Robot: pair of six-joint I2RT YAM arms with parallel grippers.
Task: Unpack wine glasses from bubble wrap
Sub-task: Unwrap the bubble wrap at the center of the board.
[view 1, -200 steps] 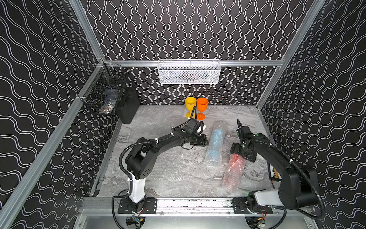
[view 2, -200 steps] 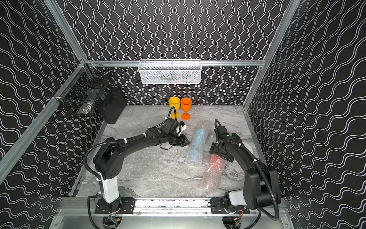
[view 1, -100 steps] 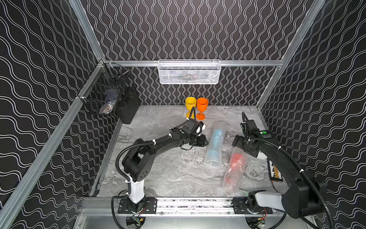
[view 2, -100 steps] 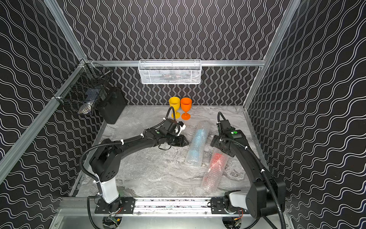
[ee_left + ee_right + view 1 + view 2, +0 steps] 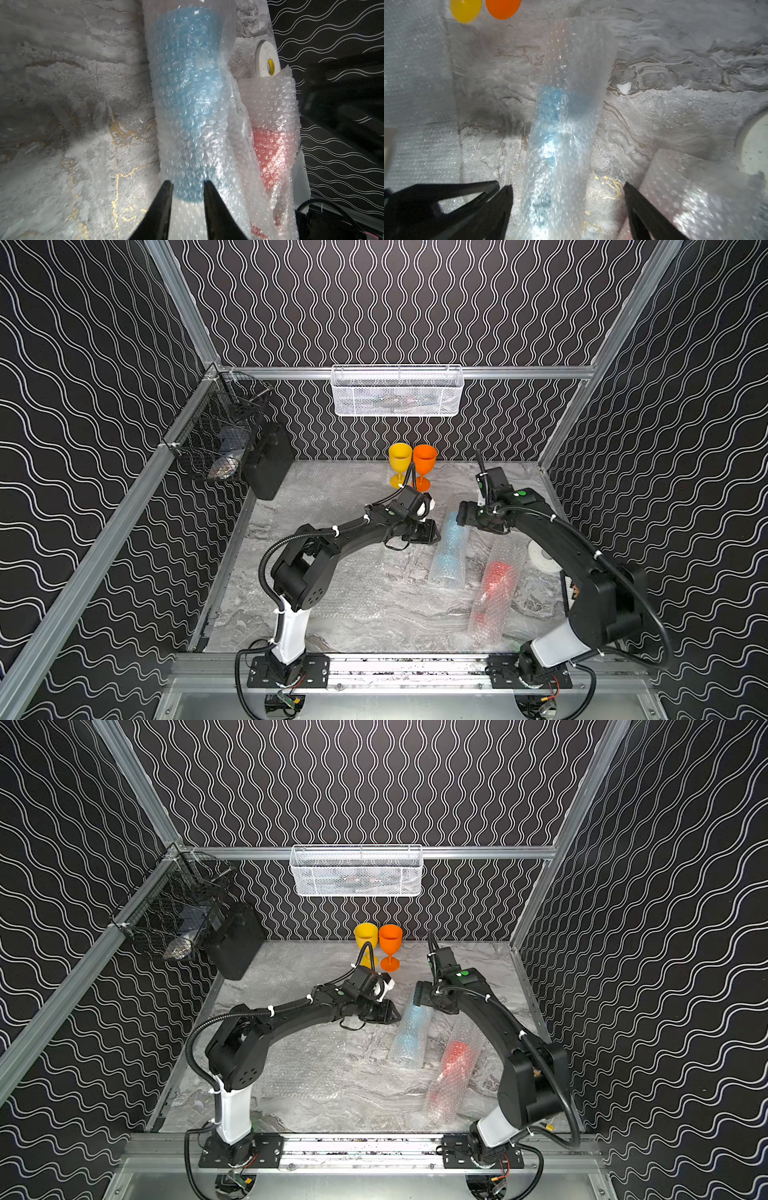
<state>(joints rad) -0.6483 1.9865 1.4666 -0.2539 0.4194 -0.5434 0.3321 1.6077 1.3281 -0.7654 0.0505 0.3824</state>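
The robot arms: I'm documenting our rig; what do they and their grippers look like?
Left arm and right arm: black jointed links on a white base column, with black ribbed cable tied on by white ties and a green dot near each wrist. Left gripper and right gripper: black tapered fingers.

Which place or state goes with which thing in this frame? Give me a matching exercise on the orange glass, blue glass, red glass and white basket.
Things:
1 orange glass
2 blue glass
3 red glass
4 white basket

States:
A hangs up high at the back
B wrapped, lying farther back of the two bundles
C stands upright, unwrapped
D wrapped, lying nearer the front

Pairs: 1-C; 2-B; 3-D; 4-A
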